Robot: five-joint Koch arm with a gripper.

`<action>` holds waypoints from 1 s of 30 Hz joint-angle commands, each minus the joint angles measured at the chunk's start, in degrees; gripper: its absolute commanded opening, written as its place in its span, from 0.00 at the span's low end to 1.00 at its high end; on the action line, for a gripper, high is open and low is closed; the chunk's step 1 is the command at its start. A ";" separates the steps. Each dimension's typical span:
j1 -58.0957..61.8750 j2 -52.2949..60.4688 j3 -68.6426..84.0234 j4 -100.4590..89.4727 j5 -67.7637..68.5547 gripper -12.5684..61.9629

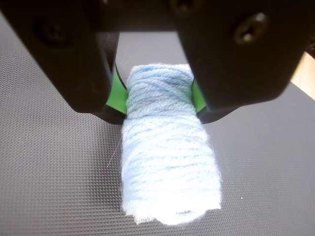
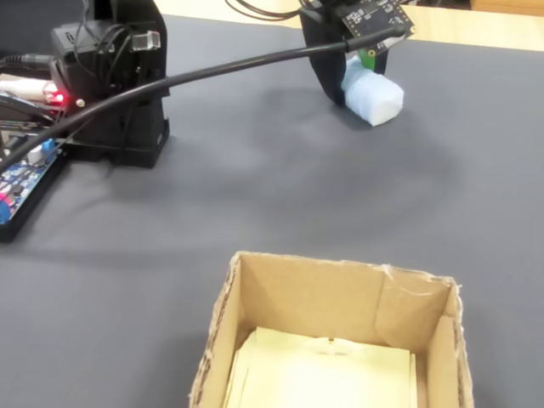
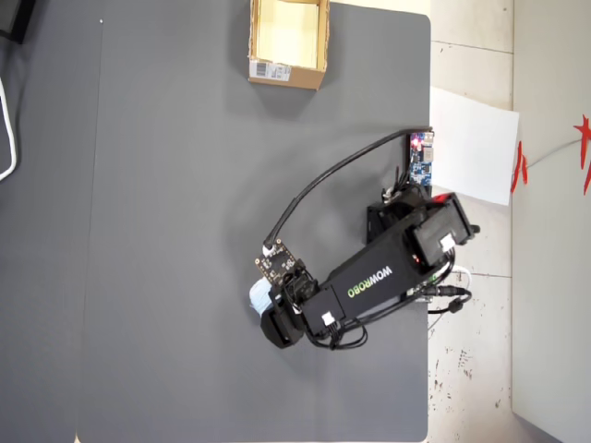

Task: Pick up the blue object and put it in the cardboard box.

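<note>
Only the wrist view shows the grasp up close: the gripper (image 1: 158, 93) has its two black jaws, lined with green pads (image 1: 114, 93), clenched on the upper end of the blue object (image 1: 167, 157), a pale blue wad wound like yarn whose lower end rests on or hangs just above the mat; which one cannot be told. The fixed view adds the cardboard box (image 2: 438, 340) in the foreground, open-topped with a pale sheet on its floor, well apart from the blue object (image 2: 372, 98) held at the far side. The overhead view alone gives the layout: the cardboard box (image 3: 286, 72) at the top edge with its barcode label, the gripper (image 3: 273, 309) low in the middle, and only a sliver of the blue object (image 3: 258, 296) peeping out beside it. A dark grey textured mat (image 3: 166, 231) covers the table, with white paper (image 3: 476, 143) and pale floor tiles to the right. The box's near wall is cut off in the fixed view.
</note>
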 commanded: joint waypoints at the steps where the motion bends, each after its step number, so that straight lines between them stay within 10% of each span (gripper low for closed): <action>1: -0.70 4.39 -1.41 -3.16 0.00 0.31; 30: 27.42 42.63 32.34 -35.42 -0.09 0.31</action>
